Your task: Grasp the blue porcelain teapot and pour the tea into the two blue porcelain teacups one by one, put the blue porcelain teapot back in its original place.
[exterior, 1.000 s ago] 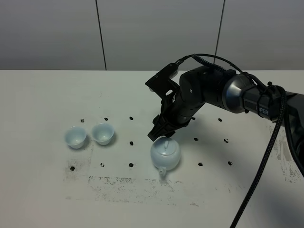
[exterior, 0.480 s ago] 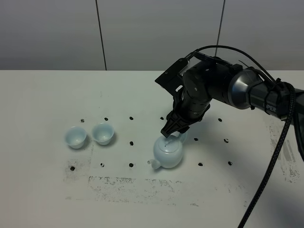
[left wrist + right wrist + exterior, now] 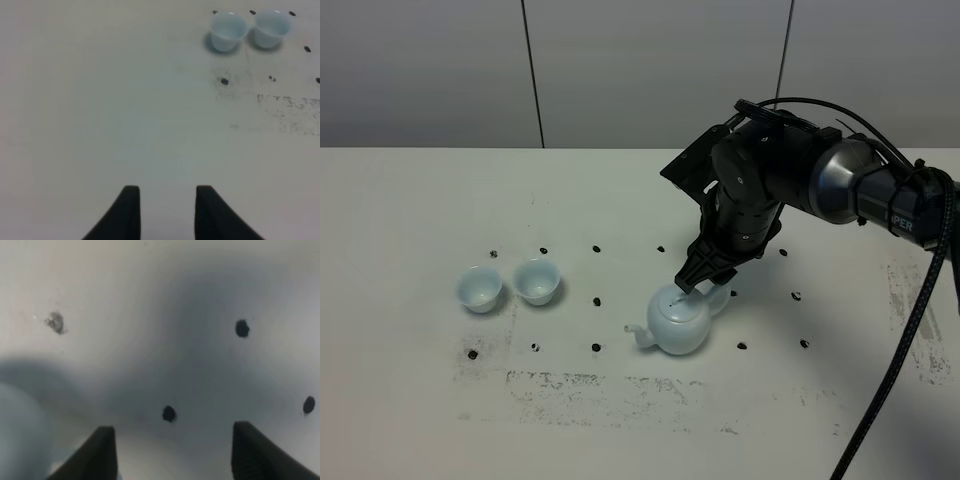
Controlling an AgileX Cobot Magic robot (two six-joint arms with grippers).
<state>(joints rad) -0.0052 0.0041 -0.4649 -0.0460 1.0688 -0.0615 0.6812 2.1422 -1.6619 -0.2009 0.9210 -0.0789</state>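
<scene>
The blue porcelain teapot (image 3: 677, 323) stands on the white table, spout to the left and loop handle to the back right. My right gripper (image 3: 696, 284) hovers just over its back edge near the handle. In the right wrist view the right gripper (image 3: 175, 452) is open, with nothing between its fingers (image 3: 98, 454), and the teapot (image 3: 20, 435) is a pale blur at one side. The two blue porcelain teacups (image 3: 480, 288) (image 3: 538, 281) stand side by side at the left. The left wrist view shows them (image 3: 228, 31) (image 3: 272, 27) far ahead of my open, empty left gripper (image 3: 167, 202).
Black dot marks (image 3: 597, 301) form a grid on the table (image 3: 410, 210), with a scuffed dark patch (image 3: 580, 385) in front. The right arm's black cable (image 3: 905, 330) hangs along the right side. A grey panelled wall stands behind.
The right arm has moved right and slightly down. The teapot has turned, its spout swinging from the front to the left, and shifted slightly right. The cups have not moved.
</scene>
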